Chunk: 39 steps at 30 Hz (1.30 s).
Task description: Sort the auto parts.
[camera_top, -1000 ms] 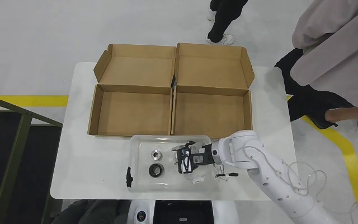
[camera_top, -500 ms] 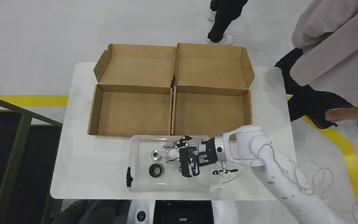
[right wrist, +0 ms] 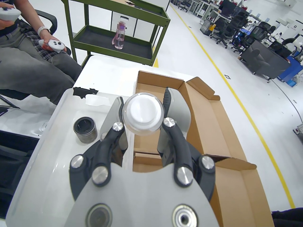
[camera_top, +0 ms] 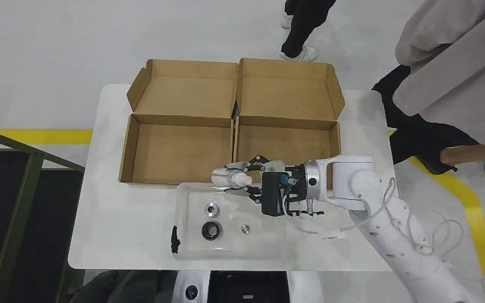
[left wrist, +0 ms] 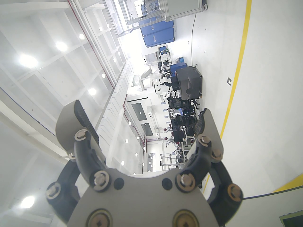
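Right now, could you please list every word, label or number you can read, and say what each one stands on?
Nothing reads clearly.
White tag on the table: print too small.
Blue cabinets in the hall: white marks, blurred.
Cardboard boxes, white part in the right pincer: no print shows.

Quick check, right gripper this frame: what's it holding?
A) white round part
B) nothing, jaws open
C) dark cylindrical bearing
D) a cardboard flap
A: the right gripper is shut on the white round part, while the dark bearing sits in the clear tray.
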### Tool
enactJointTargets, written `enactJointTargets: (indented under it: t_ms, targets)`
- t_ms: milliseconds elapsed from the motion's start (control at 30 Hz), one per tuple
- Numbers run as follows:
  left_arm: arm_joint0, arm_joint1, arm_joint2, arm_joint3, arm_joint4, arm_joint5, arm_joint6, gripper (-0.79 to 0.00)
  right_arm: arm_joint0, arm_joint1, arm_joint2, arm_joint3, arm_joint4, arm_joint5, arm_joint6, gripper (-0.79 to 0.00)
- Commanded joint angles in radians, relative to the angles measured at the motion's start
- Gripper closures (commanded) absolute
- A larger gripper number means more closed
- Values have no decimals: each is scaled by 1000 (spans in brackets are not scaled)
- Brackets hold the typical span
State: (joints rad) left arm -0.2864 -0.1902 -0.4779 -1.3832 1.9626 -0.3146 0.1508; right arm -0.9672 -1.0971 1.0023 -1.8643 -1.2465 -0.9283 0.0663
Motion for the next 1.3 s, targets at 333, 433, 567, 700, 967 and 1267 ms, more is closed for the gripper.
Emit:
enactJointTargets:
  t_ms: [333, 433, 567, 700, 967, 1267]
  targets:
    - [0, 0, 0, 0, 0, 0, 0, -785, 69, -9, 17, 167, 86, 51, 45, 0]
    - [0, 0, 0, 0, 0, 0, 0, -785, 91, -11, 22, 210, 95, 57, 66, 0]
    - [0, 0, 0, 0, 0, 0, 0, -785, 120, -14, 16, 254, 93, 53, 78, 0]
    - [0, 0, 0, 0, 0, 0, 0, -785, 149, -20, -1, 306, 85, 52, 101, 0]
    - [0, 0, 0, 0, 0, 0, 0, -785, 219, -44, -71, 436, 85, 72, 127, 0]
    - [0, 0, 0, 0, 0, 0, 0, -785, 303, -75, -138, 572, 81, 81, 149, 0]
